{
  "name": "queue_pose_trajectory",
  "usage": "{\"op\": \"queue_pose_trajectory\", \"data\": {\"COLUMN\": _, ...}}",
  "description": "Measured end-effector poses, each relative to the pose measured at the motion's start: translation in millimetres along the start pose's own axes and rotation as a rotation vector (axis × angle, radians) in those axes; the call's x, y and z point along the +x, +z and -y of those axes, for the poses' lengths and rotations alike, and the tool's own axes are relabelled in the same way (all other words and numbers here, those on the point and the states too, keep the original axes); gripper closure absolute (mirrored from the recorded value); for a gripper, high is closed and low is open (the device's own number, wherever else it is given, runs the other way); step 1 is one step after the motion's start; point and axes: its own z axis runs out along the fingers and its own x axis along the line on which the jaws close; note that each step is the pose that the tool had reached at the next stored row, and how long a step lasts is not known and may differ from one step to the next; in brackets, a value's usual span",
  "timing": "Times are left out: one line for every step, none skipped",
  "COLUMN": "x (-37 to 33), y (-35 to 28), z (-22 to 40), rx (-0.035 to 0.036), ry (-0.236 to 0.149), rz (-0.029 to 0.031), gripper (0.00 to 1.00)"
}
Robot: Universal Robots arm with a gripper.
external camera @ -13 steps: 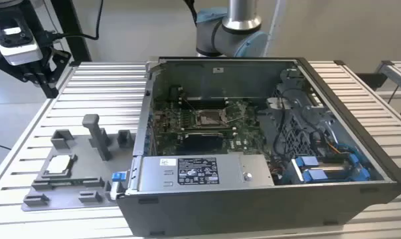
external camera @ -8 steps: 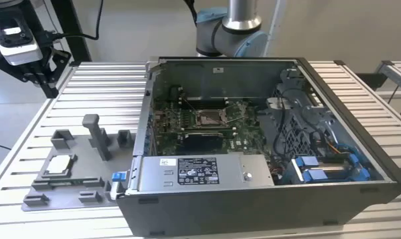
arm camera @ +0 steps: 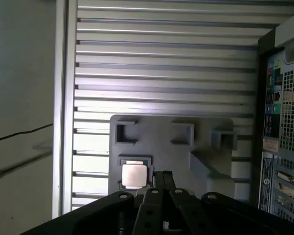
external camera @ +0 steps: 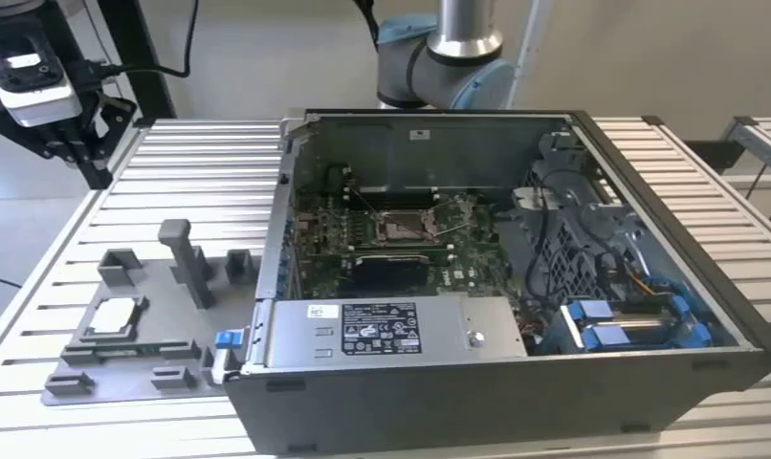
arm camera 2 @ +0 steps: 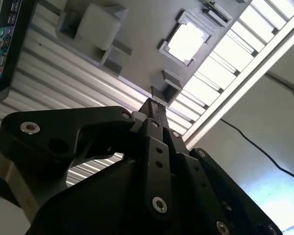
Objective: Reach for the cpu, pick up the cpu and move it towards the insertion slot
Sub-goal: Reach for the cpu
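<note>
Grey plastic forms the holder [external camera: 130, 356] that carries the chip [external camera: 115, 316], which lies flat in a square recess with its pale metal face up. The holder rests on a slatted metal table [external camera: 194, 172], toward the exterior view's left, and a tall post [external camera: 182, 251] stands on it beyond the chip.

We see the gripper [arm camera 2: 151, 104] with its black fingers pressed together and nothing between them. In the first wrist view the fingertips [arm camera: 161, 175] line up just beside the chip [arm camera: 134, 175]. The exterior view, though, shows the gripper well apart from it, hanging over the far left part of the table. In the second wrist view the chip [arm camera 2: 186, 41] shows bright in its recess, beyond the fingertips.

On the exterior view's right of the holder, just beside it, stands an open computer case [external camera: 488, 402]. Inside, on the green circuit board [external camera: 469, 239], we find the socket [external camera: 403, 227] with its silvery frame, thin wire lever and brownish centre. A plain black rectangle [external camera: 383, 274] lies just in front of the socket.
</note>
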Motion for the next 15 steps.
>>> {"op": "queue_pose_trajectory", "data": {"x": 0.5, "y": 0.3, "z": 0.8, "rx": 0.0, "ry": 0.0, "rz": -0.0001, "gripper": 1.0}}
{"op": "queue_pose_trajectory", "data": {"x": 1.4, "y": 0.6, "z": 2.1, "rx": 0.0, "ry": 0.0, "rz": -0.0001, "gripper": 1.0}}
{"op": "queue_pose_trajectory", "data": {"x": 2.5, "y": 1.0, "z": 3.5, "rx": 0.0, "ry": 0.0, "rz": -0.0002, "gripper": 1.0}}
{"op": "queue_pose_trajectory", "data": {"x": 3.9, "y": 1.3, "z": 5.3, "rx": 0.0001, "ry": 0.0, "rz": -0.0002, "gripper": 1.0}}
{"op": "queue_pose_trajectory", "data": {"x": 5.3, "y": 1.6, "z": 7.1, "rx": 0.0, "ry": 0.0, "rz": -0.0001, "gripper": 1.0}}
{"op": "queue_pose_trajectory", "data": {"x": 6.6, "y": 2.0, "z": 9.0, "rx": 0.0, "ry": 0.0, "rz": -0.0001, "gripper": 1.0}}
{"op": "queue_pose_trajectory", "data": {"x": 8.1, "y": 2.2, "z": 11.0, "rx": 0.0001, "ry": 0.0, "rz": -0.0001, "gripper": 1.0}}
{"op": "queue_pose_trajectory", "data": {"x": 9.5, "y": 2.6, "z": 13.0, "rx": 0.0001, "ry": 0.0, "rz": -0.0002, "gripper": 1.0}}
{"op": "queue_pose_trajectory", "data": {"x": 11.0, "y": 2.9, "z": 14.8, "rx": 0.0001, "ry": 0.0, "rz": -0.0002, "gripper": 1.0}}
{"op": "queue_pose_trajectory", "data": {"x": 12.7, "y": 3.3, "z": 16.6, "rx": 0.0001, "ry": 0.0, "rz": -0.0002, "gripper": 1.0}}
{"op": "queue_pose_trajectory", "data": {"x": 14.6, "y": 3.8, "z": 18.2, "rx": 0.0001, "ry": 0.0, "rz": -0.0001, "gripper": 1.0}}
{"op": "queue_pose_trajectory", "data": {"x": 16.7, "y": 4.3, "z": 19.7, "rx": 0.0001, "ry": 0.0, "rz": -0.0001, "gripper": 1.0}}
{"op": "queue_pose_trajectory", "data": {"x": 18.8, "y": 4.8, "z": 21.3, "rx": 0.0001, "ry": 0.0, "rz": -0.0001, "gripper": 1.0}}
{"op": "queue_pose_trajectory", "data": {"x": 20.7, "y": 5.2, "z": 22.9, "rx": 0.0001, "ry": 0.0, "rz": -0.0002, "gripper": 1.0}}
{"op": "queue_pose_trajectory", "data": {"x": 22.4, "y": 5.7, "z": 24.4, "rx": 0.0001, "ry": 0.0, "rz": -0.0002, "gripper": 1.0}}
